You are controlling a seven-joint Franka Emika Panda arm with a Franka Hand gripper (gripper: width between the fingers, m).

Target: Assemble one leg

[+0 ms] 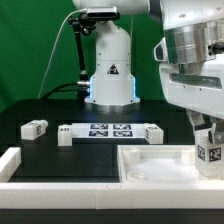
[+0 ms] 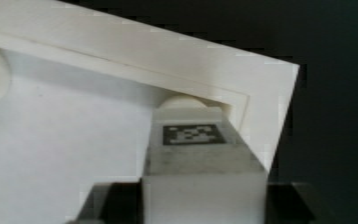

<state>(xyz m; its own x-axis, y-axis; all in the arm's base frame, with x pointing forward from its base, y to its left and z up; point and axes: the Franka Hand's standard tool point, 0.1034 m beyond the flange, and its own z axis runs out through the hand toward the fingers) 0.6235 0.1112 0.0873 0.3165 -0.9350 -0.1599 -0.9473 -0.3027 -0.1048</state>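
My gripper [image 1: 207, 138] is shut on a leg [image 1: 210, 153], a short white block with a black-and-white tag, at the exterior view's right. It holds the leg upright at the near right corner of the large white tray-like part [image 1: 150, 165]. In the wrist view the leg [image 2: 201, 150] sits between my dark fingers [image 2: 123, 205], gripper [image 2: 202, 198], with its far end at the inner corner of the tray's raised rim [image 2: 247, 85]. I cannot tell whether the leg is touching the tray. A second leg [image 1: 35, 127] lies on the black table at the exterior view's left.
The marker board [image 1: 108, 131] lies mid-table behind the tray, with a small white block [image 1: 65, 135] at its left end. A white rim [image 1: 12, 160] runs along the front left. The robot base [image 1: 110, 70] stands behind.
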